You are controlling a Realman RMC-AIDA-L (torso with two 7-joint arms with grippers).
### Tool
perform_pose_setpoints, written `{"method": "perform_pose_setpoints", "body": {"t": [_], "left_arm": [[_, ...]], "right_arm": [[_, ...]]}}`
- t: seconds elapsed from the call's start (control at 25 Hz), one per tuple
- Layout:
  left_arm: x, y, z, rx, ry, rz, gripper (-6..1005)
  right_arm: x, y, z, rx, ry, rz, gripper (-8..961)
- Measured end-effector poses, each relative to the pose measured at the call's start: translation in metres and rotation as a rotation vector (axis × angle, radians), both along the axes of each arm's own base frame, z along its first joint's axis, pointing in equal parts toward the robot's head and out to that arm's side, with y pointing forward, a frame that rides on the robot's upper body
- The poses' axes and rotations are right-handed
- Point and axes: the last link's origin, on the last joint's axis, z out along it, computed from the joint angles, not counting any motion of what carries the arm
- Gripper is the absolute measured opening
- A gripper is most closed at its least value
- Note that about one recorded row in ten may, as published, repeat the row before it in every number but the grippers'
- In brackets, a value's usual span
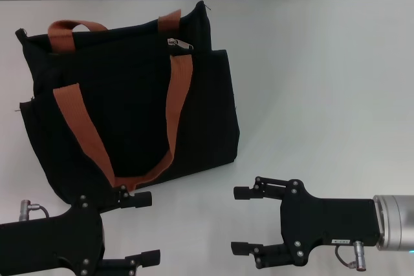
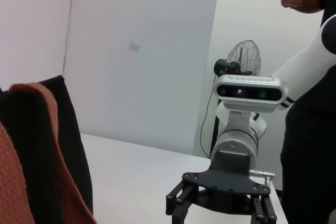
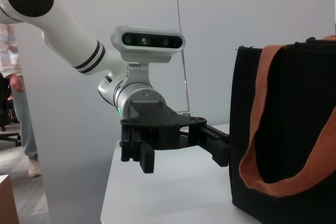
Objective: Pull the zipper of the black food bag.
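The black food bag (image 1: 129, 101) stands on the white table at the left in the head view, its rust-orange strap handles (image 1: 178, 105) hanging down its front. The silver zipper (image 1: 180, 43) pull lies on the bag's top edge, toward its right end. My left gripper (image 1: 142, 229) is open just in front of the bag's lower edge, near the bottom of the strap loop. My right gripper (image 1: 240, 220) is open too, in front of the bag's right corner and apart from it. The right wrist view shows the bag (image 3: 294, 129) beside the left gripper (image 3: 184, 156).
The white table (image 1: 323, 95) stretches to the right of the bag, with a pale wall behind it. In the left wrist view a fan (image 2: 241, 59) and a person (image 2: 310, 77) stand beyond the table, behind the right arm.
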Motion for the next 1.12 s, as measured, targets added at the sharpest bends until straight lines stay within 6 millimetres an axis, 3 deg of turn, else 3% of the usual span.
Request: {"method": "perform_pose_setpoints", "body": {"t": [1.12], "left_arm": [[0.0016,-0.0006,-0.0007,-0.01,-0.011,0.004,829]], "right_arm": [[-0.0043,0.0049,0.0005,0.003,0.005,0.013,810]]}}
